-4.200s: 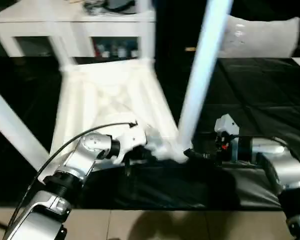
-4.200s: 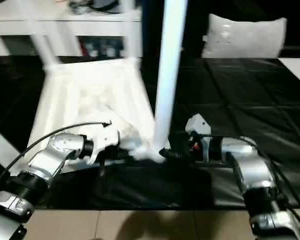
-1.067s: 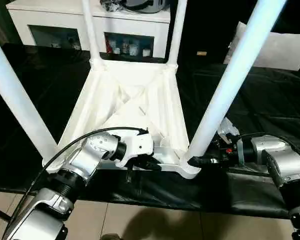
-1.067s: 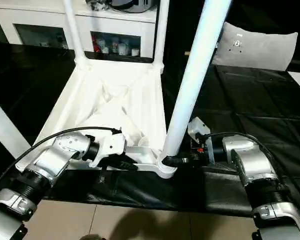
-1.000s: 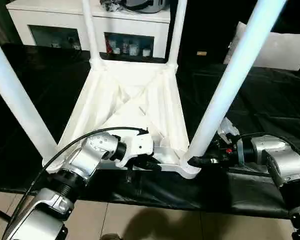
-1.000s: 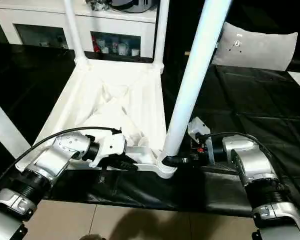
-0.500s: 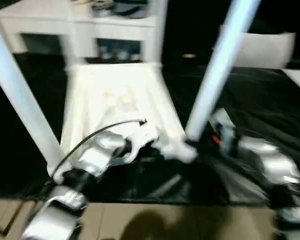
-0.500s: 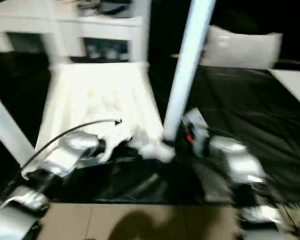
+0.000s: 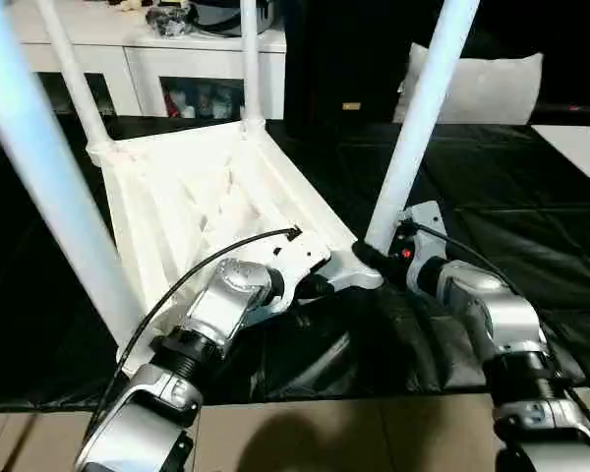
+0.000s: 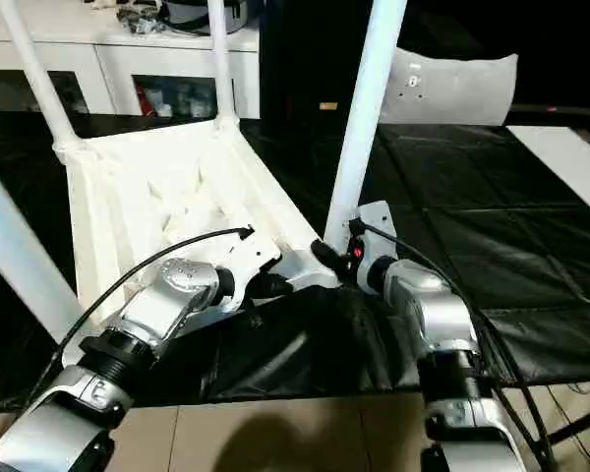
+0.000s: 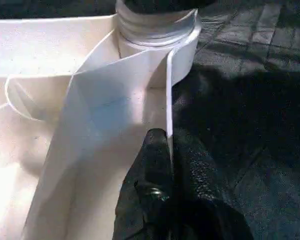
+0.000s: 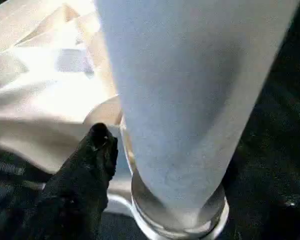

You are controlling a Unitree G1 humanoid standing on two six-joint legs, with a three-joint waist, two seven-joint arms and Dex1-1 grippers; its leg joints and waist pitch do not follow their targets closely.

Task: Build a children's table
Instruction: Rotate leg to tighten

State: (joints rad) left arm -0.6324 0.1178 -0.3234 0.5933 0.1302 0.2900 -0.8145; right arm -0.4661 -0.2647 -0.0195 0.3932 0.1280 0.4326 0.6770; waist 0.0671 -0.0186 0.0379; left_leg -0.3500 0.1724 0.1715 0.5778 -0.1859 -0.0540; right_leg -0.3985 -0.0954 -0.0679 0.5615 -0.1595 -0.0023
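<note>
The tabletop (image 9: 192, 202) lies underside up on the black mat (image 9: 531, 246), all four legs (image 9: 421, 116) standing in its corner sockets, so assembly looks nearly done and screwing in a leg seems the step in hand. The left gripper (image 11: 162, 150) is pinched shut on the thin rim wall beside the near socket (image 11: 157, 27). The right gripper (image 12: 97, 150) sits at that leg's base; one finger shows beside it, so whether it grips I cannot tell. Next calls for a firm hold on the rim while the right gripper goes on screwing the leg in.
</note>
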